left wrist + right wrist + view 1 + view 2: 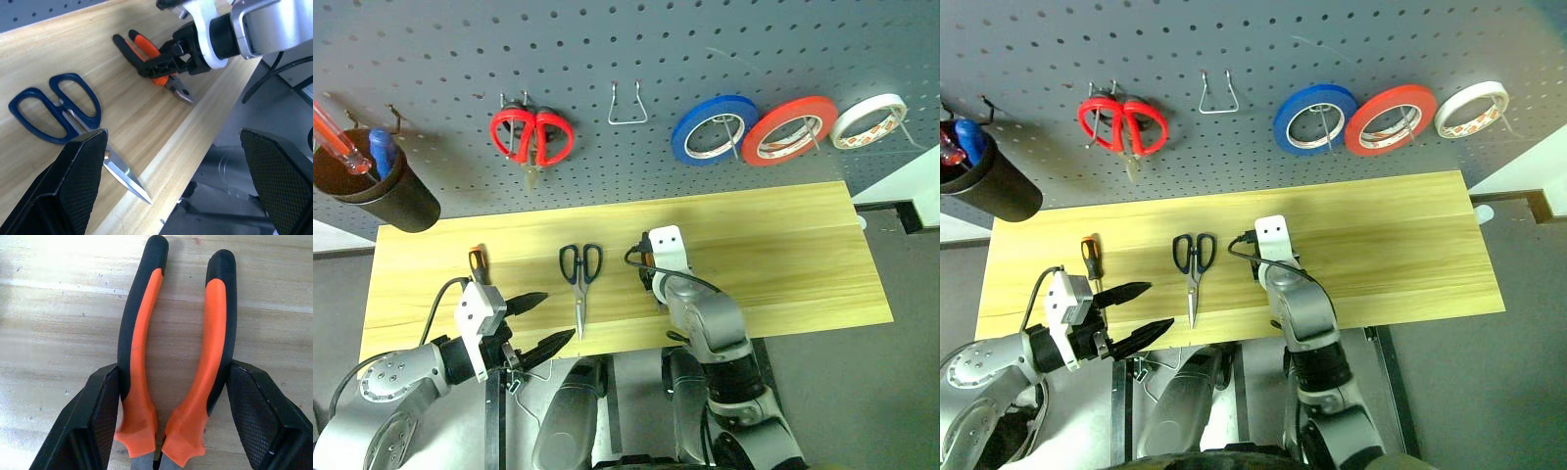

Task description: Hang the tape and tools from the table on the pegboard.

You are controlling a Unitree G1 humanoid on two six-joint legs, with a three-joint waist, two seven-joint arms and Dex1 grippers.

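Closing on the pliers [176, 357], the robot's right gripper [173, 416] stands over them near the middle of the bench [783, 264], one black finger pressed to the outside of each orange-and-black handle. The grip looks about made, though whether it is firm enough to lift cannot be judged.

The step in hand appears to be picking up the pliers. The next move calls for squeezing the handles tight, raising the tool and carrying it to the pegboard [636, 39], where an empty wire hook [627, 104] waits between the red scissors [531, 135] and the blue roll [713, 129].

The left gripper [536, 321] hangs at the bench's front edge with its fingers spread wide, holding nothing, close to the blade tip of the dark scissors [579, 277].

The red tape [790, 129] already hangs on the pegboard between the blue roll and the white roll [869, 120]. The small screwdriver [478, 262] lies on the bench to the left, untouched.
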